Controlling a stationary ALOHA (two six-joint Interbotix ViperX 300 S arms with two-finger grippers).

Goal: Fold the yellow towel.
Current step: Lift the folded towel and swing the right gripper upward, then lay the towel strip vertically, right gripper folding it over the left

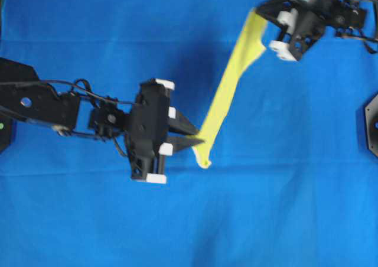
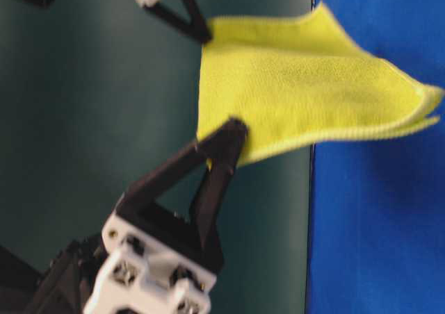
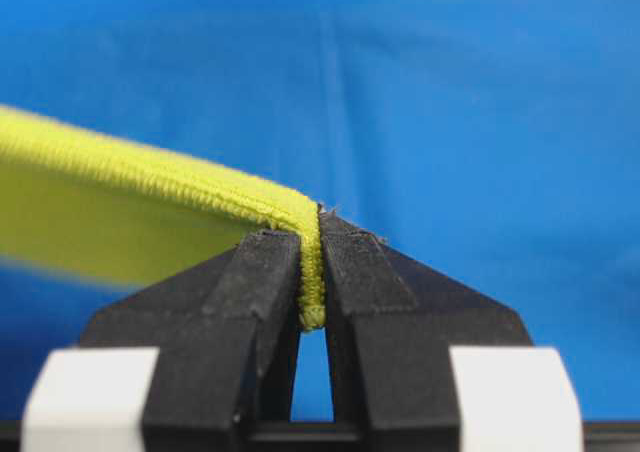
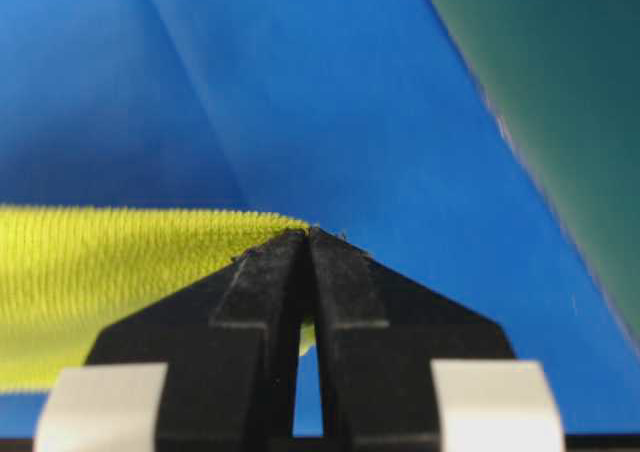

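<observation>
The yellow towel (image 1: pixel 227 95) hangs in the air above the blue table cover, stretched as a narrow band between both grippers. My left gripper (image 1: pixel 196 138) is shut on the towel's lower corner; in the left wrist view the hem (image 3: pixel 312 272) sits pinched between the black fingers. My right gripper (image 1: pixel 260 14) is shut on the upper corner at the top right. The right wrist view has the yellow towel (image 4: pixel 110 272) running off to the left of the closed fingertips. From table level the towel (image 2: pixel 299 92) spreads like a sheet between the two grippers, doubled at its right end.
The blue cover (image 1: pixel 283 208) fills the table. A black arm base (image 1: pixel 371 122) sits at the right edge, and the left arm's base (image 1: pixel 15 95) at the left edge. A dark green wall (image 2: pixel 83 98) stands behind the table.
</observation>
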